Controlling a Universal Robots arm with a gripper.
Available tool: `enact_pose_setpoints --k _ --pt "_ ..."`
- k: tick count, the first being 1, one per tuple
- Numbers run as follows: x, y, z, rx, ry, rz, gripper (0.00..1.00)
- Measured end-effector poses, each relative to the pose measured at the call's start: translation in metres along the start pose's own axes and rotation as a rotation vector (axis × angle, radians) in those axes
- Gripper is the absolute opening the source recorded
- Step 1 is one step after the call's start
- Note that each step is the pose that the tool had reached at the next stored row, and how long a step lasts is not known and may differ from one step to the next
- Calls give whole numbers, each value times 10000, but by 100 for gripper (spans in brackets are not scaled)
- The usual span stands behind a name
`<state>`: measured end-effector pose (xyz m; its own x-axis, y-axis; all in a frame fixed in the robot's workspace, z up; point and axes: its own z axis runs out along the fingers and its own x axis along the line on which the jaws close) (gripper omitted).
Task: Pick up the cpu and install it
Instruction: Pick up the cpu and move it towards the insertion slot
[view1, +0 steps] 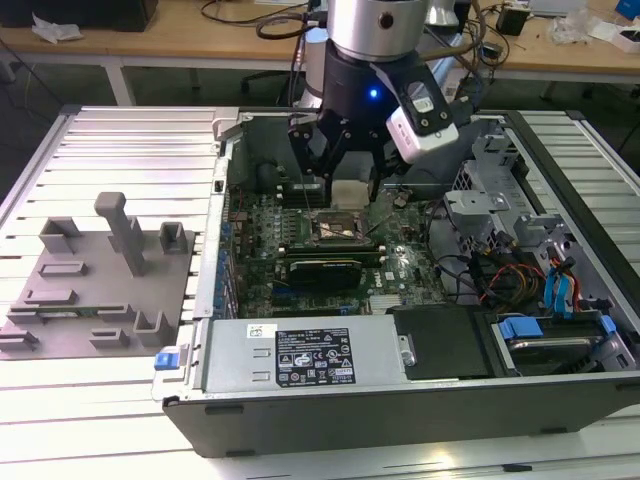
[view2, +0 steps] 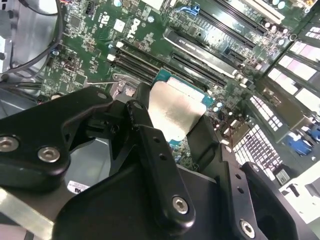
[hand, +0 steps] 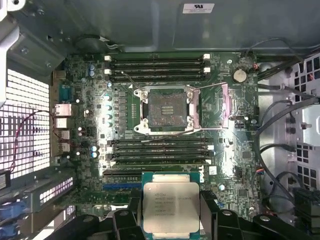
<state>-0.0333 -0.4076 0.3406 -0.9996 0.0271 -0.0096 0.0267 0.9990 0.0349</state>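
My gripper (view1: 347, 188) is shut on the cpu (view1: 348, 195), a thin square chip with a pale silvery top, and holds it inside the open computer case. Both wrist views show the cpu (hand: 171, 207) (view2: 176, 111) clamped flat between the black fingers (view2: 145, 127), one on each side edge. The chip hangs above the green motherboard (view1: 400, 270). It is a little off from the dark square socket (hand: 165, 111) (view1: 335, 228). The socket lies open, its metal load plate (hand: 212, 107) swung aside.
Memory slots (hand: 157, 65) flank the socket. The case walls (view1: 225, 200) hem the gripper in, with cables and drive cages (view1: 520, 270) at the exterior view's right. A long silver labelled box (view1: 300, 355) spans the case front. A grey moulded tray (view1: 100, 290) sits outside at the exterior view's left.
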Motion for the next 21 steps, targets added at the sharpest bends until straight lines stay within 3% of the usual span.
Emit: enact_pose_setpoints --k 5,11,21 --pt "4 43 126 1 14 3 55" --pt "9 201 278 1 19 3 55" --pt "16 374 486 2 18 0 55"
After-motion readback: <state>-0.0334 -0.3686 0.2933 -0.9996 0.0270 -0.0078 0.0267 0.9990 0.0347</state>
